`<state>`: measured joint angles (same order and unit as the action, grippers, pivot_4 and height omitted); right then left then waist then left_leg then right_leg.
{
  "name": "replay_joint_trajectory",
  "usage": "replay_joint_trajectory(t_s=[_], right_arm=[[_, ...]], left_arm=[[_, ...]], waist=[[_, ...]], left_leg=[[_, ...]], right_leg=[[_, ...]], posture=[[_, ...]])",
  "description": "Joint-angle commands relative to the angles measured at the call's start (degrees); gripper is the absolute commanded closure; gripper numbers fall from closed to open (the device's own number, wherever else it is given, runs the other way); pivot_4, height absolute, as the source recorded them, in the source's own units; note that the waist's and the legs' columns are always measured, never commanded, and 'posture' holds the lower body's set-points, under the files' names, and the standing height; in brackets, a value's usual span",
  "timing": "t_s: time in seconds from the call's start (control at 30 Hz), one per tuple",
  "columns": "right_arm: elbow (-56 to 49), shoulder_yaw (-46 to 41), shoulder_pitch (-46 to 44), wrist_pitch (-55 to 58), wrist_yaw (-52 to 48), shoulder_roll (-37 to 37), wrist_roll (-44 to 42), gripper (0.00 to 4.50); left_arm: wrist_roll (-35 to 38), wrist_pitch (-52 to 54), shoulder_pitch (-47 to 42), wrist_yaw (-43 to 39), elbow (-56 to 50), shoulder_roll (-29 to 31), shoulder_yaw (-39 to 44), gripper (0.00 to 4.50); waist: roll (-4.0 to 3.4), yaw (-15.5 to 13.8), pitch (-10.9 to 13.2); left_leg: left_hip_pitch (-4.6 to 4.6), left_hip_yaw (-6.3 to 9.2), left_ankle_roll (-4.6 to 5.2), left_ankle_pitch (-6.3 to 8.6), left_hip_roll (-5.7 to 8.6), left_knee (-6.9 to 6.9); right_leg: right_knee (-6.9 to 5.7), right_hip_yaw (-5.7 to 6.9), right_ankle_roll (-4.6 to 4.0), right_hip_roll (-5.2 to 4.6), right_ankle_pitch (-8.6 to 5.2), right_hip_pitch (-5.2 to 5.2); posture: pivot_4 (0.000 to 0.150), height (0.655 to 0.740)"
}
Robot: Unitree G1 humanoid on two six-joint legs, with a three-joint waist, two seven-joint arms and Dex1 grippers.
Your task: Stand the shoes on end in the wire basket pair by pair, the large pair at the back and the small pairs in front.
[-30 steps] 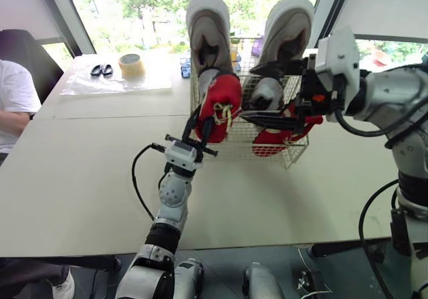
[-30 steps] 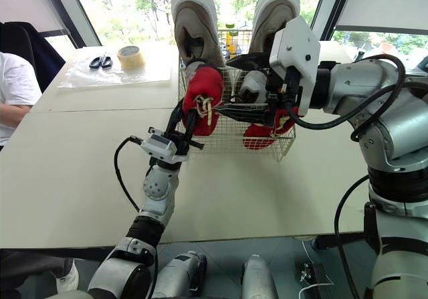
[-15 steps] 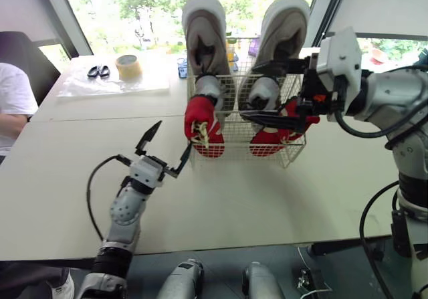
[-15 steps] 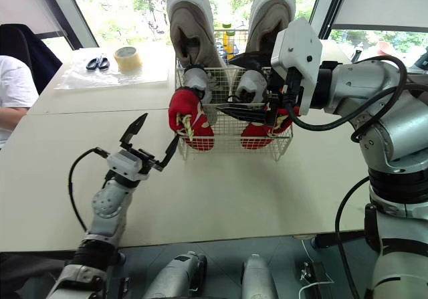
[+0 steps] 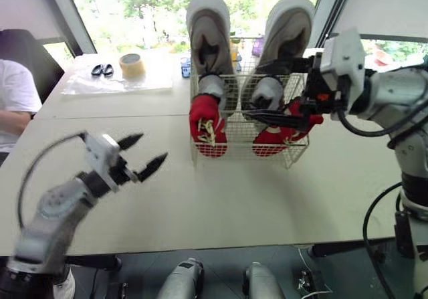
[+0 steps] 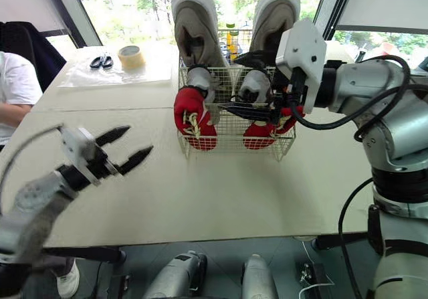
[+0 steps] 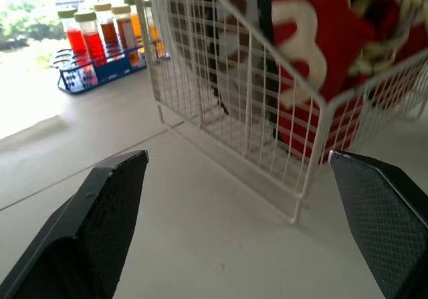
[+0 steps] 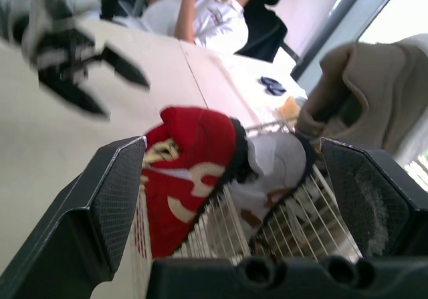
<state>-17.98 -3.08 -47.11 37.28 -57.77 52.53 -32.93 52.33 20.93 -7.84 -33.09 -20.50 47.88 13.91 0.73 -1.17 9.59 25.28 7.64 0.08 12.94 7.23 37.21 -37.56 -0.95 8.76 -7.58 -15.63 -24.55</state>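
The white wire basket (image 5: pixel 294 153) stands mid-table. Two large beige shoes (image 5: pixel 208 31) stand on end at its back. Two small white shoes (image 5: pixel 269 91) stand before them. One red shoe (image 5: pixel 207 126) stands in the front left corner, the other red shoe (image 5: pixel 275 138) at front right. My left gripper (image 5: pixel 146 153) hovers open and empty over the table, well left of the basket. My right gripper (image 5: pixel 252 90) is open above the basket's right half, its fingers (image 8: pixel 107 198) pointing across the small shoes, holding nothing. In the left wrist view the red shoe (image 7: pixel 314 45) sits behind the wire.
A tape roll (image 5: pixel 132 65), scissors (image 5: pixel 101 70) and a plastic sheet lie at the far left. A rack of test tubes (image 7: pixel 100 38) stands behind the basket's left side. A person in a white shirt (image 5: pixel 13 91) sits at the table's left edge.
My left gripper let go of the left red shoe and pulled back left and toward me. The red shoe settled lower into the basket's front left corner. The right arm barely moved.
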Motion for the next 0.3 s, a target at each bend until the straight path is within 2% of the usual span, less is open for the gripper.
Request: replay_joint_trajectory(t_s=[0.03, 0.3], right_arm=[[-0.1, -6.8, 0.9, 1.4, -1.7, 5.7, -1.1, 0.00], [3.2, -13.0, 10.8, 0.2, -7.9, 15.4, 0.1, 0.00]], left_arm=[[10.4, 8.4, -6.5, -3.8, -2.1, 5.4, 5.7, 0.04], [13.7, 19.5, -10.0, -12.5, -0.7, 12.6, 7.7, 0.04]], waist=[[-0.10, 0.3, 0.0], [-0.33, 2.0, 0.0]], left_leg=[[-0.02, -0.03, 0.01, 0.01, 0.04, -0.02], [-0.18, -0.39, 0.11, 0.06, -0.11, -0.27]], right_leg=[[0.05, -0.03, 0.00, -0.03, 0.00, 0.03], [0.10, -0.29, -0.01, 0.02, -0.01, 0.22]], posture=[[0.150, 0.7400], [0.150, 0.7400]])
